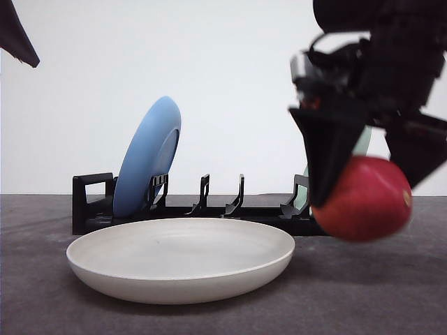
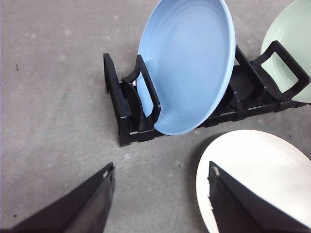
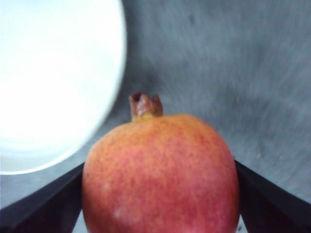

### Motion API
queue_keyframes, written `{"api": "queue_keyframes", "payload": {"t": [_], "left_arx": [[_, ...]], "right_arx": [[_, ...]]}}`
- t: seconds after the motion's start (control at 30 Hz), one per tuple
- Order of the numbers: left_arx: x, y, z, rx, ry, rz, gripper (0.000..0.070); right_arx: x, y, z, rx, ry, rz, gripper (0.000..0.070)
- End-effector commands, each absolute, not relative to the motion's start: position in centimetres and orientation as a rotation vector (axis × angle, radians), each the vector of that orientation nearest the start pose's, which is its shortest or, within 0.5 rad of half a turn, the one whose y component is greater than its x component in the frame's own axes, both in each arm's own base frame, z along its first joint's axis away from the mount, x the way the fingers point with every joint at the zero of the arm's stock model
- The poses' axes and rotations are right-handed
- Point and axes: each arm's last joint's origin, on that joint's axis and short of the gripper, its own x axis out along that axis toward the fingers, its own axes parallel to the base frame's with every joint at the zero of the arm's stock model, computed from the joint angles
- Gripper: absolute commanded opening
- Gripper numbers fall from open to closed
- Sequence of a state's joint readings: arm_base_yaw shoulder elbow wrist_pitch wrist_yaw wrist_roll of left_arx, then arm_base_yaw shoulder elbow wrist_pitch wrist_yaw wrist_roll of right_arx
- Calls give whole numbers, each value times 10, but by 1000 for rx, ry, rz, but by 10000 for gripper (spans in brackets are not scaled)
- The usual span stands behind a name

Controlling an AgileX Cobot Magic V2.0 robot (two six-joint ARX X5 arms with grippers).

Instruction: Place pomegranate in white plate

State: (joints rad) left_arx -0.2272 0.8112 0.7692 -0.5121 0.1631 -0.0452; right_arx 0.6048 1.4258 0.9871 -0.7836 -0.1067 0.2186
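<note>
The red pomegranate (image 1: 367, 199) hangs in the air at the right, clamped between the black fingers of my right gripper (image 1: 370, 178). Seen from the right wrist, the pomegranate (image 3: 160, 174) has an orange blush and a small crown on top, and presses against both fingers. The white plate (image 1: 180, 258) lies flat on the grey table, to the left of the fruit and lower; its rim (image 3: 53, 82) also appears beside the fruit. My left gripper (image 2: 160, 199) hovers open over the table by the white plate (image 2: 257, 174), holding nothing.
A black dish rack (image 1: 94, 202) runs along behind the white plate. A blue plate (image 1: 148, 157) stands upright in its left end. A pale green plate (image 2: 291, 43) stands at its right end, partly behind my right arm.
</note>
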Motion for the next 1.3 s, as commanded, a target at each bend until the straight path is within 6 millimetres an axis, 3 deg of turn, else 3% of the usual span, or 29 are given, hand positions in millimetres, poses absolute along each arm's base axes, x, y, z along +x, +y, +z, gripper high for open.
{"api": "queue_keyframes", "payload": {"t": [0.0, 0.17, 0.3, 0.8, 1.27], "left_arx": [[163, -43, 297, -24, 552, -376, 353], [163, -43, 297, -24, 552, -377, 353], [163, -43, 297, -24, 552, -377, 353], [163, -43, 297, -24, 552, -377, 353], [163, -43, 297, -24, 552, -376, 352]], "right_arx": [[216, 160, 232, -167, 1234, 534, 496], [217, 177, 251, -165, 1167, 607, 496], [220, 194, 255, -171, 1132, 659, 496], [229, 267, 211, -227, 1042, 839, 497], [232, 278, 191, -250, 1054, 831, 498]]}}
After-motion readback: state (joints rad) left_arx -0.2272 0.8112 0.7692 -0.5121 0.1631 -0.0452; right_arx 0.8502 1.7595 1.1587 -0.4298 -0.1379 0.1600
